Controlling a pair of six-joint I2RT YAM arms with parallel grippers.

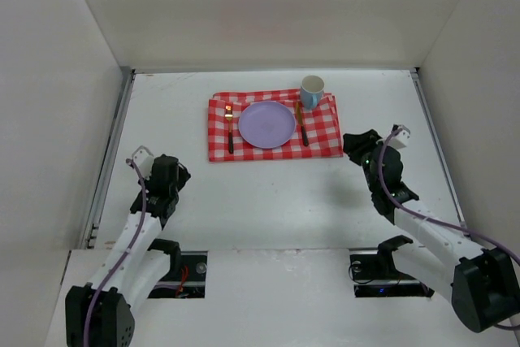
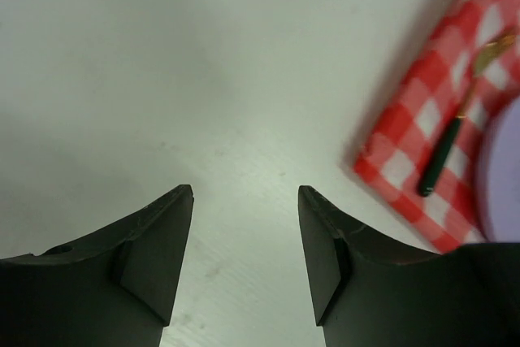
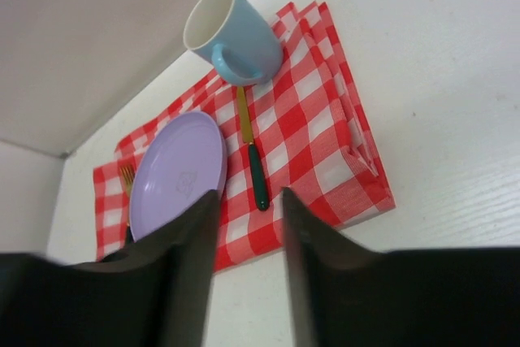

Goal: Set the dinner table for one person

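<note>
dinner table (image 1: 268, 201) filled centre of top view | checked cloth (image 1: 321, 132) upper centre, bearing plate (image 1: 266, 124), mug (image 1: 312, 91) | left gripper (image 2: 245, 193) lower left, jaws spread, empty | right gripper (image 3: 248, 194) centre right, jaws parted, empty

Large flat matte white dinner table (image 1: 268, 201) is filling the middle of the top view, with thin metal rails (image 1: 108, 160) running along its left and right sides. A red-and-white checked cloth (image 1: 323, 129) is lying flat directly on it, upper centre, with folded layers showing at its right edge.
</note>
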